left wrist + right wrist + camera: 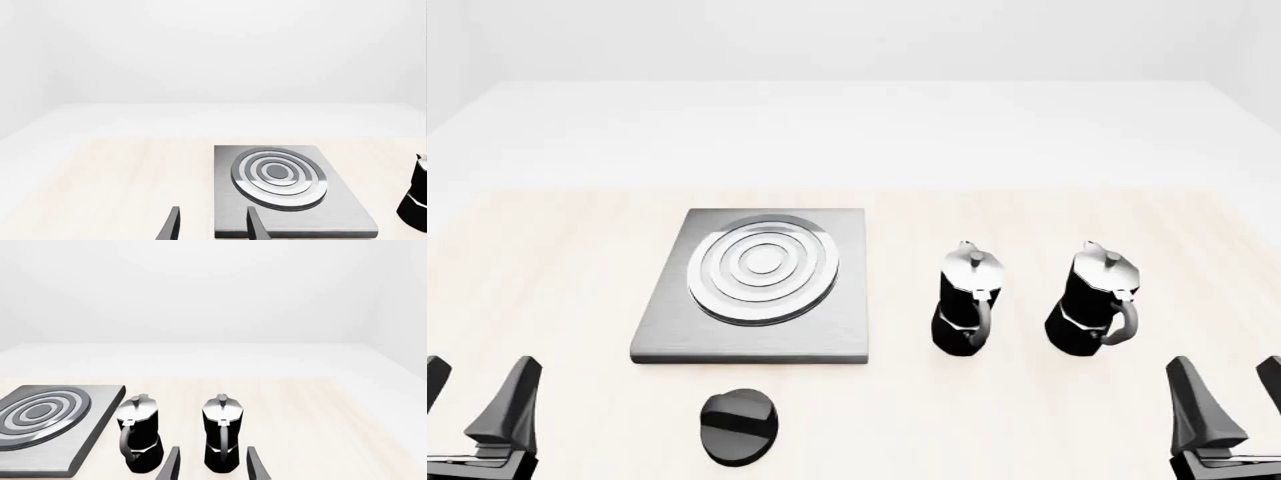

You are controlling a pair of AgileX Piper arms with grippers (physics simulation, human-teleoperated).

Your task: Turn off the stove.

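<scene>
Left gripper at near-left table edge, fingers apart, holding nothing. Knob lies ahead and to its right, just in front of stove near edge; raised bar runs slantwise. Left arm clearly nearer knob. 2 moka pots stand right of stove. Right gripper far right, fingers spread, empty, well apart from knob. Only front view shows knob; neither wrist view does.

A pale wood-grain table is seen spanning the full width of the front view. Beyond its far edge, a flat white floor is shown, met by plain white walls (no seams visible). Lighting is even and diffuse; shadows are soft.
</scene>
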